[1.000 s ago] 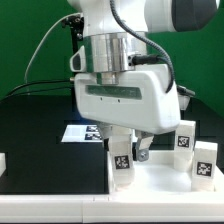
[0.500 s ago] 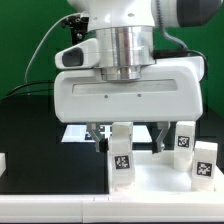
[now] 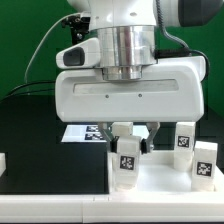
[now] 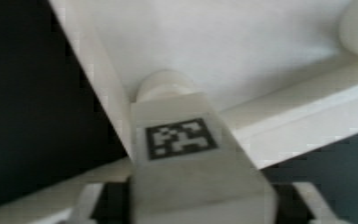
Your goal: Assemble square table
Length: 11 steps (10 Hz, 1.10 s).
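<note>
The square table's white slab [image 3: 165, 188] lies at the front, and its raised rim and ribs show in the wrist view [image 4: 291, 55]. A chunky white leg [image 3: 127, 160] with a black-and-white tag stands upright on the slab's corner at the exterior view's left. My gripper [image 3: 131, 138] reaches down from above and is shut on the leg's upper part. In the wrist view the leg [image 4: 190, 140] fills the space between the fingers [image 4: 105, 203], and my gripper [image 4: 197, 208] clasps it. Two more tagged legs [image 3: 184, 137] [image 3: 205, 162] stand on the slab at the exterior view's right.
The marker board [image 3: 82, 132] lies on the black table behind the slab. A plain white bar [image 3: 3, 160] sits at the exterior view's left edge. The arm's wide white body hangs over the middle and hides much of what is behind it.
The fingers, spread wide on both sides of the leg half a second ago, have closed on it. The leg has shifted slightly toward the exterior view's right.
</note>
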{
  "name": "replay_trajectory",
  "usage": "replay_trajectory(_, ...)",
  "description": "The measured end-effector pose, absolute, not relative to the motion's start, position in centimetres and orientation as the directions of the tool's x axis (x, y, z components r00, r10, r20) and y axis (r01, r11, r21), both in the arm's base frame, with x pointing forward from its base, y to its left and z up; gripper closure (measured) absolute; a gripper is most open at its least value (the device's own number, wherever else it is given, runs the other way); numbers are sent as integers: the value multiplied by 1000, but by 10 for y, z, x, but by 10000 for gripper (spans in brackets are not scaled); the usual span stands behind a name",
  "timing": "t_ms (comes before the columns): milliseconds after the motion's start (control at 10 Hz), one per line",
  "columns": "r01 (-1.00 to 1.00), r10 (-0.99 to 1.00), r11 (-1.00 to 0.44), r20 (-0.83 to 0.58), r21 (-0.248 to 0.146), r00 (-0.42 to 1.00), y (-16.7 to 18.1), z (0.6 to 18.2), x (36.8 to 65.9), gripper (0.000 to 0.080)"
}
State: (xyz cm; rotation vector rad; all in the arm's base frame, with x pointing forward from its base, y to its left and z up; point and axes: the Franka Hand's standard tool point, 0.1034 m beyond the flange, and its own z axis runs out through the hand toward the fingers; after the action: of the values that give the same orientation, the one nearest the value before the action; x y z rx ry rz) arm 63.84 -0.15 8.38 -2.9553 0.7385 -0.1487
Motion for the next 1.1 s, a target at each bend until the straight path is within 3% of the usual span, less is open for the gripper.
replay_trajectory(300,-808,-817,-575,37,-126,575,-3,82,636,506)
replay_trajectory(400,-903,-911,-409,6,-134,412,-2,81,636,506)
replay_trajectory(500,-967,-975,-211,-46,-146,220,-4,81,636,506)
replay_trajectory(700,-988,-990,44,-137,-150,-24,-10,79,634,505)
replay_trajectory(900,-986,-988,81,-139,-143,-61,-6,79,634,505)
replay_trajectory(1000,-988,-993,-9,-116,-153,27,-7,79,634,505)
replay_trajectory(1100,-955,-966,-239,-58,-176,253,-8,79,634,300)
